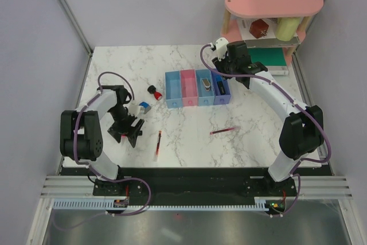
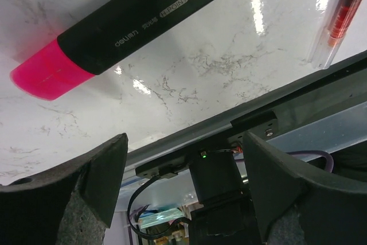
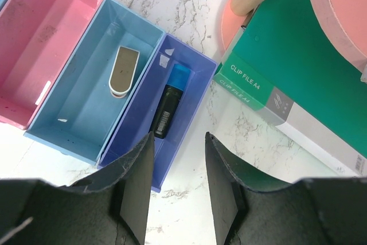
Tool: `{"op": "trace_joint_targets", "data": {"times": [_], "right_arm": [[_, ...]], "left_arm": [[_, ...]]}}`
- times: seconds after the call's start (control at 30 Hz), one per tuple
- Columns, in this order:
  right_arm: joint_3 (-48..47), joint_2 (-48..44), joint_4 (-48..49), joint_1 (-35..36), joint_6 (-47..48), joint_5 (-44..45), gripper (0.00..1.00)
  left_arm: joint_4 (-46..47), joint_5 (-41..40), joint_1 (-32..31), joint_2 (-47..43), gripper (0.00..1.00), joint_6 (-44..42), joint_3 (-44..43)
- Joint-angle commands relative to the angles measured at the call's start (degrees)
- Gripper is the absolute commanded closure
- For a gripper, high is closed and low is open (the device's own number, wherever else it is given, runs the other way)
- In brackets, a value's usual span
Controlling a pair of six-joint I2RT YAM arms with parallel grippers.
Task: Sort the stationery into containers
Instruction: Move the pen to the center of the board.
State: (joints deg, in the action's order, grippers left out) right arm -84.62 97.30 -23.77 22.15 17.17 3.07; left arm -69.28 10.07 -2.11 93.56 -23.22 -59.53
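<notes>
The containers [image 1: 198, 88] are a joined row of blue, pink, light blue and purple bins. A silver-brown clip [image 3: 124, 70] lies in the light blue bin. A blue-capped black marker [image 3: 170, 101] lies in the purple bin [image 3: 189, 104]. My right gripper [image 3: 179, 164] is open and empty above the purple bin's right edge [image 1: 228, 72]. My left gripper [image 2: 183, 182] is open and empty just above the table [image 1: 129, 133], near a pink-capped black marker [image 2: 114, 24]. Two red pens [image 1: 157, 144] [image 1: 223, 131], a blue eraser [image 1: 144, 107] and a red-black stub [image 1: 153, 91] lie on the table.
A green box [image 3: 275, 55] lies right of the bins under the pink two-tier shelf [image 1: 274, 1], which holds a red cube [image 1: 258, 28] and a yellow cylinder [image 1: 288, 27]. The table's front edge [image 2: 229, 121] is close to my left gripper.
</notes>
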Motion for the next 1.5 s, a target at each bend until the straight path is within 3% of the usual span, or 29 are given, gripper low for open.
{"op": "trace_joint_targets", "data": {"times": [0.0,0.37,1.03,1.47], "right_arm": [[-2.9,-1.1,0.0,-0.1,-0.4,0.0,0.52],[-2.7,-0.8,0.1,0.0,-1.1,-0.6,0.52],[-4.2,0.2,-0.2,0.0,-1.9,-1.0,0.52],[-3.6,-0.4,-0.6,-0.1,-2.6,-1.4,0.52]], "left_arm": [[3.2,-1.4,-0.1,2.3,0.12,-1.9,1.3],[13.3,-8.6,-0.1,6.9,0.09,-0.9,1.8],[17.6,-3.5,-3.8,7.3,0.08,2.2,-0.9],[26.1,-6.5,-8.4,9.8,0.08,3.2,-1.6]]}}
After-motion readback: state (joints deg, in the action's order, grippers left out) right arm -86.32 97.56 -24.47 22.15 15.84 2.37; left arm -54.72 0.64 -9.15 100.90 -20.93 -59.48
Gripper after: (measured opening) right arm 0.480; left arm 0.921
